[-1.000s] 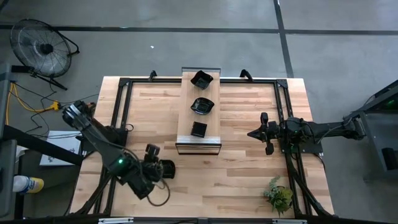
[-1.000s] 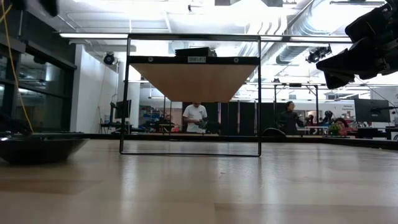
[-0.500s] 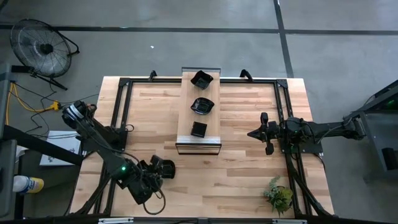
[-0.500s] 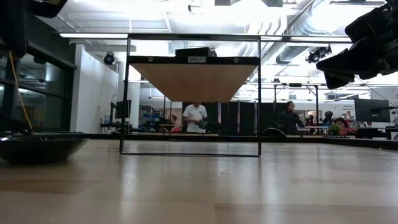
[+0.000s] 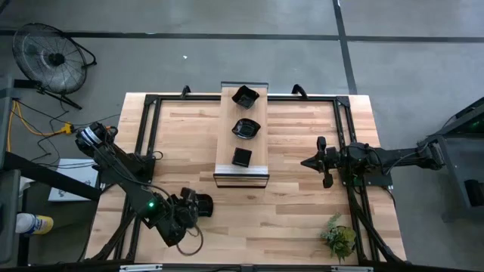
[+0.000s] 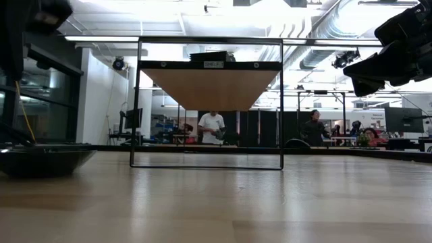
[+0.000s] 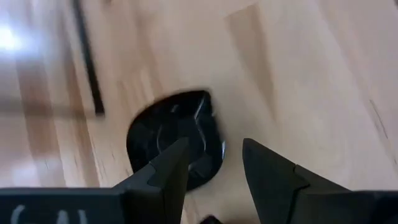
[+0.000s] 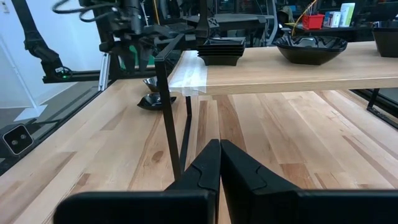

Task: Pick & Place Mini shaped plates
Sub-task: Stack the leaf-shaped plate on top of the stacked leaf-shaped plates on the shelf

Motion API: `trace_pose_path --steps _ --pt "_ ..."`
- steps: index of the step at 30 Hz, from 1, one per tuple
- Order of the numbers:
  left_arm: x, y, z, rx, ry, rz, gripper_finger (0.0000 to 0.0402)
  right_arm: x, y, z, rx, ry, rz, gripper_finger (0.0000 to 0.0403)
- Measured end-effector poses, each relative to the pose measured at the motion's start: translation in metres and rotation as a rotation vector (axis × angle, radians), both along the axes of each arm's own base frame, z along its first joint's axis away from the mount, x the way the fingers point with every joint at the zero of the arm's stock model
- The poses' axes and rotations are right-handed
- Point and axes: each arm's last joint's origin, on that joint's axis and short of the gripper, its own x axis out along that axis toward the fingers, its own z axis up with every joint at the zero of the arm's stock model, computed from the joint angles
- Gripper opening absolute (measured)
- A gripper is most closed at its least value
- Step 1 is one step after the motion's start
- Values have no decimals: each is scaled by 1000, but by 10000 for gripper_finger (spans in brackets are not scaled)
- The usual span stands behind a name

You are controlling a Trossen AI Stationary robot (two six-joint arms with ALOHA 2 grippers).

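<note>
One mini shaped plate (image 7: pixel 171 137), small, glossy and black, lies flat on the wooden table near its front left; it also shows in the low view (image 6: pixel 42 160). My left gripper (image 7: pixel 214 152) hangs open just over it, pointing steeply down. One finger stands over the plate's inside and the other outside its rim; no touch shows. More black plates (image 5: pixel 246 128) and bowls, some stacked, rest on the raised shelf (image 5: pixel 225 143) at the table's middle. My right gripper (image 5: pixel 306 162) waits shut and level at the right.
The shelf stands on thin black legs (image 6: pixel 206 165) with free room under it. A small green plant (image 5: pixel 339 238) sits at the near right corner. Black frame rails (image 5: pixel 147 128) run along the table's left and right sides. People stand in the room far behind.
My left gripper has come down toward the plate at the table's near left and tipped steeper, most of it in the first half second. Its fingers stayed apart. The plate has kept its place.
</note>
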Motion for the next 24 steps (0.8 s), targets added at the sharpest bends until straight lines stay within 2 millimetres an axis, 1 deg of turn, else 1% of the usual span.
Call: trace_pose_path --steps 7,13,16,19,24 --pt "-1 22 -17 -100 67 395 147 0 0 0 0 0 0 5" --pt "1 41 -22 -193 195 684 147 0 0 0 0 0 0 5" --pt "2 49 -22 -227 231 835 147 0 0 0 0 0 0 4" --pt "6 54 -22 -258 243 887 147 0 0 0 0 0 0 5" --pt "20 59 -21 -356 206 917 147 0 0 0 0 0 0 5"
